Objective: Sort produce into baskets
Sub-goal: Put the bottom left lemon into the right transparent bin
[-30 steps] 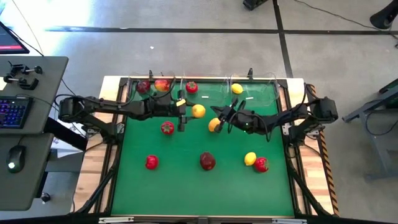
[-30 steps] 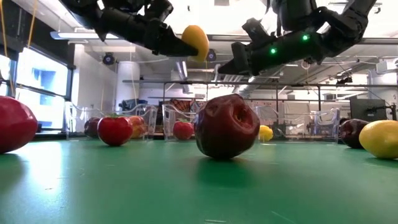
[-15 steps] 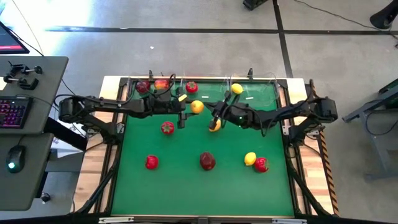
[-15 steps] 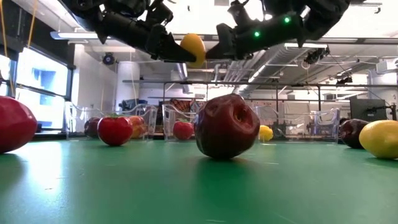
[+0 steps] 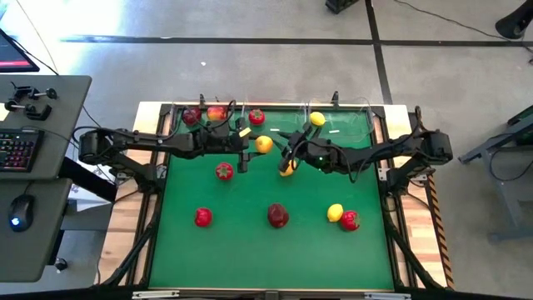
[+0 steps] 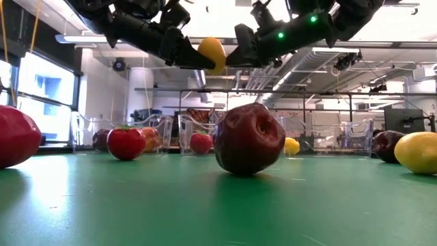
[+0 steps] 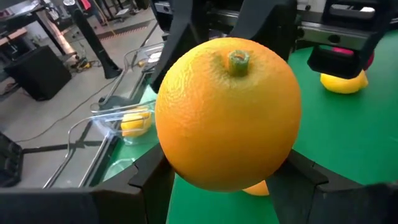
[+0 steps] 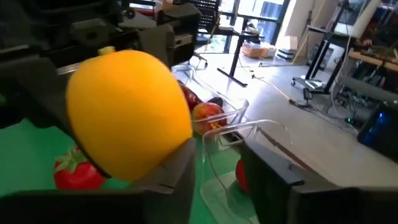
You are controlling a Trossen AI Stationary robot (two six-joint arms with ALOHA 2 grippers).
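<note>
While no writing shows, left pincer (image 5: 250,143) grips orange (image 5: 264,143).

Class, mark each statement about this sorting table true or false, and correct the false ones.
1. The left gripper holds an orange fruit above the green mat. True.
2. The dark red apple lies in a bin. False: it sits on the mat.
3. A lemon lies in the right-hand clear bin. True.
4. The right gripper waits far from the left one. False: it is open, close beside the orange fruit.
</note>
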